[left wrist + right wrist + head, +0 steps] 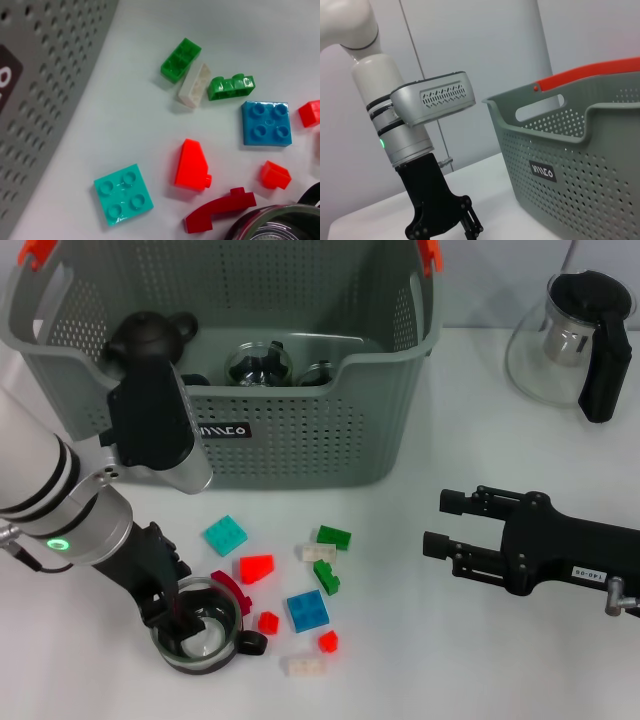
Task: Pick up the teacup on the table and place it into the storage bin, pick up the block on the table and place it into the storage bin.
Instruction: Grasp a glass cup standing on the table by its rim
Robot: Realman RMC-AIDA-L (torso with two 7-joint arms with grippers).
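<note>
While reaching into the teacup (pixel 200 635), left gripper (pixel 180 618) fingers stay open.

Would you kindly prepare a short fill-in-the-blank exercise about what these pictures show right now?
1. The left hand reaches into the glass ____ at the table's near edge.
2. The storage bin has handle clips coloured ____.
3. The teal block has ____ studs on top.
4. The right hand hovers over the table with its fingers ____.

Missing words: teacup; orange-red; four; open
</note>
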